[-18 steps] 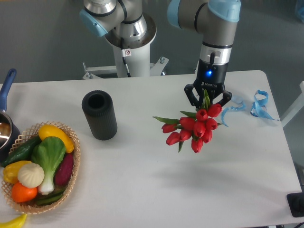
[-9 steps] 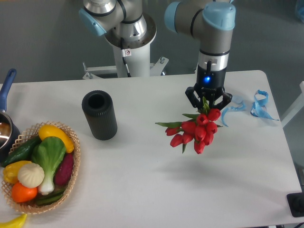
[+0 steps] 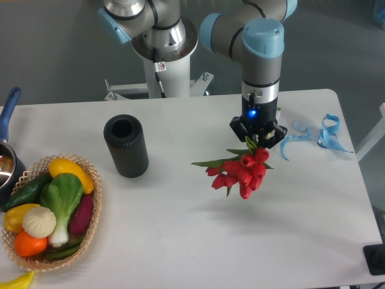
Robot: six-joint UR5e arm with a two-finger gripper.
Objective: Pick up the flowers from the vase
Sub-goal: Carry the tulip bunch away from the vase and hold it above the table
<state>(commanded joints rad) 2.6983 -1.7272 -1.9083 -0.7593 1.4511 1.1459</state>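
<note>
Above the white table (image 3: pixel 180 229), right of centre, the black two-finger gripper (image 3: pixel 255 138) is pinched shut on the green stems of the bunch of red tulip buds (image 3: pixel 240 170), which is held clear of the surface, heads hanging down. Its grey-and-blue arm (image 3: pixel 260 66) is pointed down at a slight tilt. Well to the left, the matte black ribbed cylindrical vase (image 3: pixel 126 146) is seen upright.
</note>
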